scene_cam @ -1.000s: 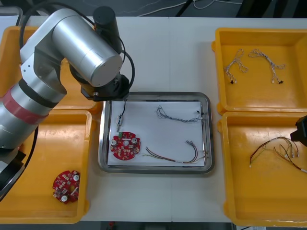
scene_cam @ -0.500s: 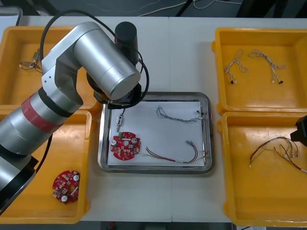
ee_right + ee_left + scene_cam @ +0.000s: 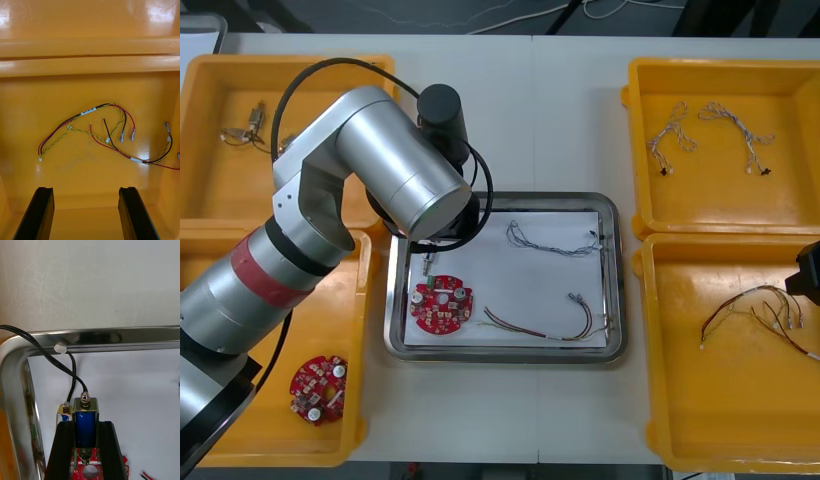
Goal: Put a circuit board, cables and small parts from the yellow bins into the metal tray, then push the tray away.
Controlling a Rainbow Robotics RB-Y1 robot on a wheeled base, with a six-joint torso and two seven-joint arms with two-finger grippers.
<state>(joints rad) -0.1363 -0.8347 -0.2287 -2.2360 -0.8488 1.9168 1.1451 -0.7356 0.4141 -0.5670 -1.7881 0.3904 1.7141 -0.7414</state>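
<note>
My left gripper (image 3: pixel 86 427) is shut on a small metal part (image 3: pixel 86 421) with a blue body and black leads. It hangs over the white inside of the metal tray (image 3: pixel 502 200), at its left end. A second small part (image 3: pixel 64 413) sits just outside one finger. Right below lies a round red circuit board (image 3: pixel 444 304), also seen in the left wrist view (image 3: pixel 90 469). A blue and white cable (image 3: pixel 552 240) and a red and yellow cable (image 3: pixel 540 323) lie in the tray. My right gripper (image 3: pixel 86 191) is open above cables (image 3: pixel 101 131) in the near right yellow bin (image 3: pixel 660 400).
The far left bin (image 3: pixel 210 190) holds small metal parts (image 3: pixel 248 125). Another circuit board (image 3: pixel 317 387) lies in the near left bin. The far right bin (image 3: pixel 640 150) holds blue and white cables (image 3: pixel 715 130). The left arm's silver elbow (image 3: pixel 395 170) looms over the tray's left edge.
The left arm has swung right and toward the near side, bringing the small metal part closer to the circuit board in the tray. The right arm has stayed still.
</note>
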